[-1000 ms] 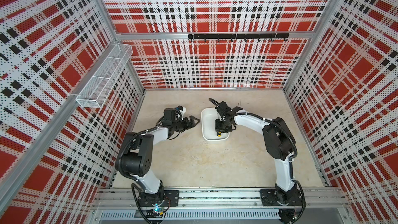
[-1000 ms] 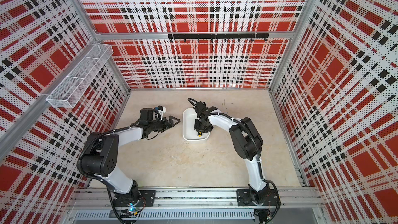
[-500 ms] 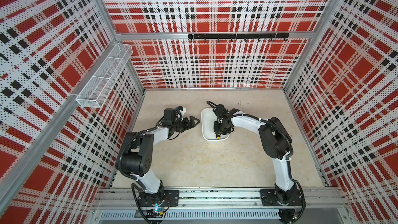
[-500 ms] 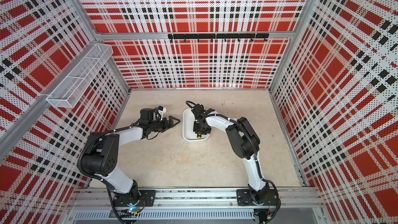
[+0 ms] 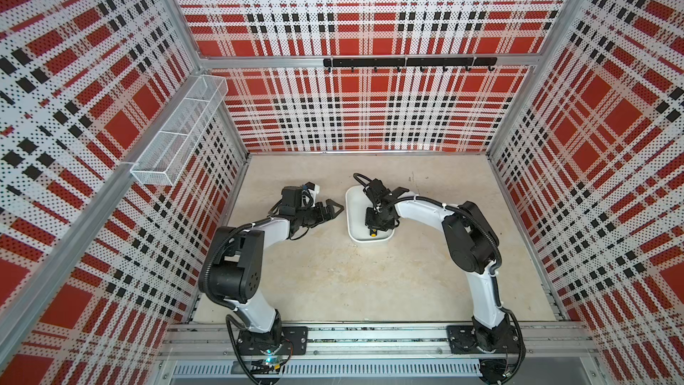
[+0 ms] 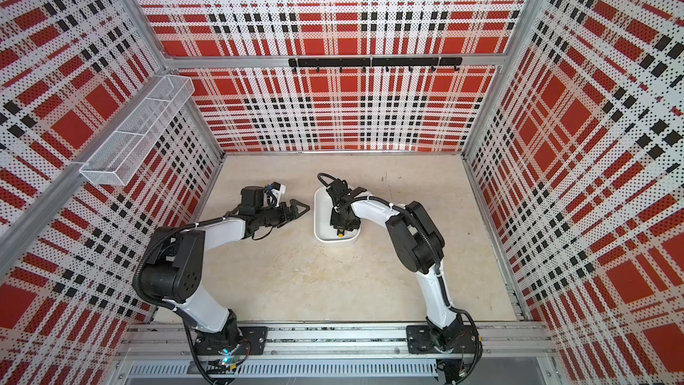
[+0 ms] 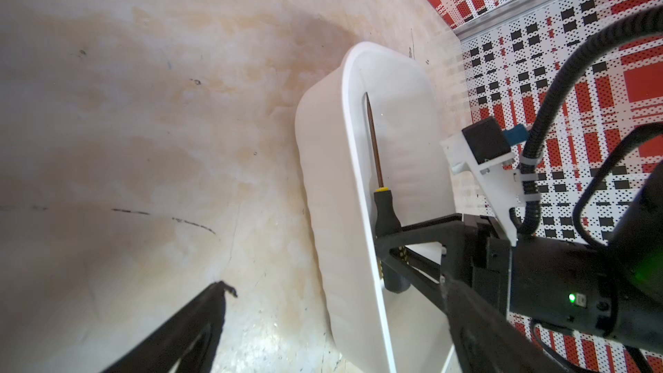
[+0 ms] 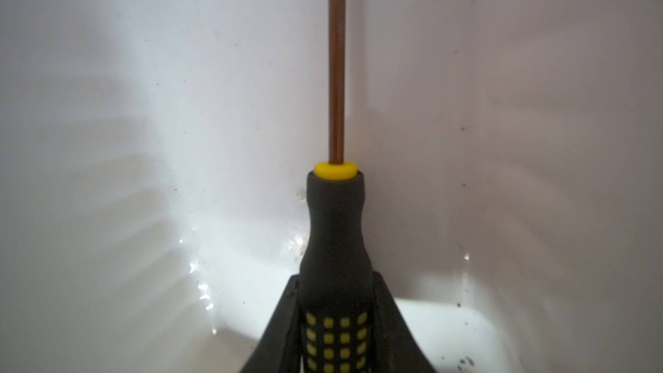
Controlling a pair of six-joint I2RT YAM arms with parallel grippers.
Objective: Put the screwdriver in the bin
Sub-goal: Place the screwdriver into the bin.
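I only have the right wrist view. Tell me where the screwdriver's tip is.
Observer: In the left wrist view the tip of the screwdriver is inside the bin, short of its far end wall.
Operator: Report the left hand.
Observer: The left hand is open and empty beside the bin, apart from it.
Operator: Now the handle's end.
Observer: In both top views its yellow cap shows in front of the right hand, inside the bin's near end.

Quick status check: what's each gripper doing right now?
Left gripper: open, holding nothing.
Right gripper: closed on the screwdriver handle, down inside the bin.
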